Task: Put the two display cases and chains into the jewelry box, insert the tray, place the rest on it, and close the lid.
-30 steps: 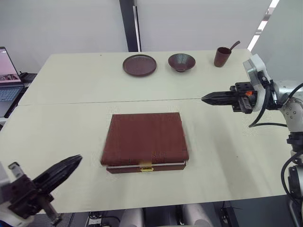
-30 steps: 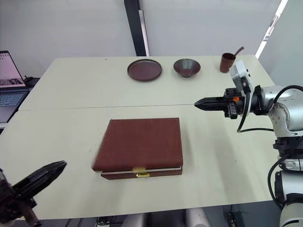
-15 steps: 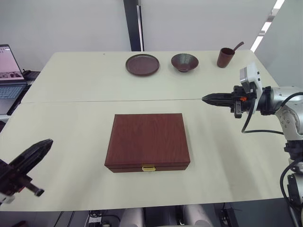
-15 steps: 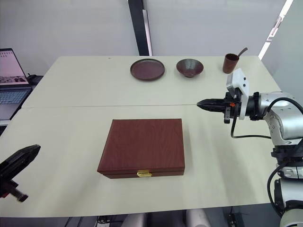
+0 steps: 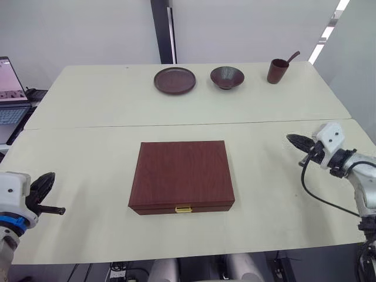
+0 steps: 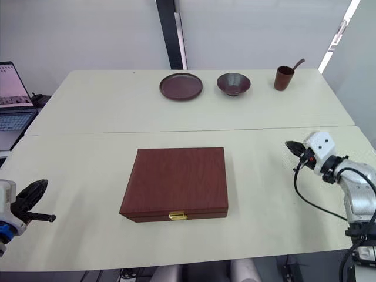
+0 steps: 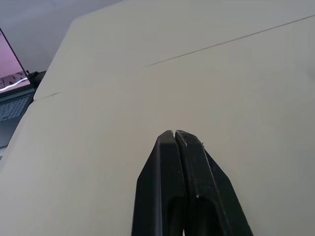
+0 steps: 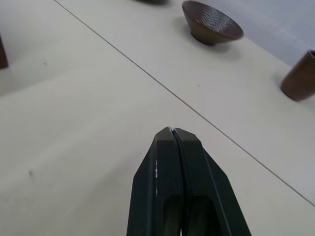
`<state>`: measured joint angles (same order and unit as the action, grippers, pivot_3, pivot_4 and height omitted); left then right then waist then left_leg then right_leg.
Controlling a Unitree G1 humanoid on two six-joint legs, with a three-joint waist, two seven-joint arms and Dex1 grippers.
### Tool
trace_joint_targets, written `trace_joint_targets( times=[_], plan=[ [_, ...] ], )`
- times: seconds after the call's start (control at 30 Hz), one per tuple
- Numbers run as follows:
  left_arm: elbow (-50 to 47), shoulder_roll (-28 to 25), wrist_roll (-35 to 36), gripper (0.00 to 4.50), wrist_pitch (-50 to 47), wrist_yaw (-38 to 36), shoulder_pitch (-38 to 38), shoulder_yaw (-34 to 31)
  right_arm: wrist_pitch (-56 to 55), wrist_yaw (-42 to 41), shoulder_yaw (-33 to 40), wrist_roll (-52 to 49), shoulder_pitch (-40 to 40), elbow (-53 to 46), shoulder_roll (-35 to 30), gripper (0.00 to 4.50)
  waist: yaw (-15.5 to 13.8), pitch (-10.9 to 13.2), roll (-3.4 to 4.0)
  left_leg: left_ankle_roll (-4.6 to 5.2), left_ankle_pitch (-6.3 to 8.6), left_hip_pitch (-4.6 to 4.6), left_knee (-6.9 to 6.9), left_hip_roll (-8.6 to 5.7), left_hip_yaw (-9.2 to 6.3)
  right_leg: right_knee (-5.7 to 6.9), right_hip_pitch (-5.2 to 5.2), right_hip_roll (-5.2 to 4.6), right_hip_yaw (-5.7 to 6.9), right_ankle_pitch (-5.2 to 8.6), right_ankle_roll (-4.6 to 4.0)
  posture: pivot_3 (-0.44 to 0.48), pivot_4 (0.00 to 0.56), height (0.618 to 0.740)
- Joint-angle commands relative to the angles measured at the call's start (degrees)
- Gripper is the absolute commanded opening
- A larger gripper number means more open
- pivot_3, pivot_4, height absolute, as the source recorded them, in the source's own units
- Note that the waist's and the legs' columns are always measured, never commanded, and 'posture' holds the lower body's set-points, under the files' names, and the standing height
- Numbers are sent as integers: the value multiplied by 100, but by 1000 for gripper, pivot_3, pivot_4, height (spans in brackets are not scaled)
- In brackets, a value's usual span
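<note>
Pale walls and a dark vertical post were seen behind the cream table (image 5: 88, 158), which was made of two joined tops with a seam running across. Part of a laptop (image 5: 10, 97) was noted off the table's left edge.

At the middle of the near top, the jewelry box (image 5: 182, 176) was found lying flat, its lid (image 5: 182, 170) down and the gold clasp (image 5: 184, 208) facing the robot. The display cases, chains and tray were judged to be shut inside, so the task was taken as finished or nearly so.

Along the far edge, well apart from the box, a brown plate (image 5: 174, 80), a dark bowl (image 5: 227, 76) and a brown cup (image 5: 276, 70) with a handle sticking out of it were recorded; they were probably kept there to leave the working area free.

The left tool (image 7: 175, 133) was seen low at the table's near left corner, fingers pressed together and holding nothing. The right tool (image 8: 171, 130) was seen near the right edge, likewise clenched and empty. Both were well clear of the box, a placement read as a parked pose.
</note>
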<state>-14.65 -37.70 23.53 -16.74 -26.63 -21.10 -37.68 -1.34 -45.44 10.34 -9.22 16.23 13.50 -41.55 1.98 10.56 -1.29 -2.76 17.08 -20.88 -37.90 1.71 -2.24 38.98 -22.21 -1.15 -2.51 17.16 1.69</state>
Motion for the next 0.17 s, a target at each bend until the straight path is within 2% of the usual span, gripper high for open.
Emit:
trace_joint_targets(
  times=[0.03,0.17],
  plan=[
    [154,34,-135,13,155,-45,115,24,-370,290,154,113,14,83,2,0,6,0,0,0,0,0,0,0,1,0,0,0,-1,0,1,0,150,740],
    [245,54,-99,13,250,-175,228,-9,-389,360,122,91,117,204,36,0,-4,0,0,0,0,-2,0,1,-3,0,0,0,3,0,0,0,150,740]
  ],
)
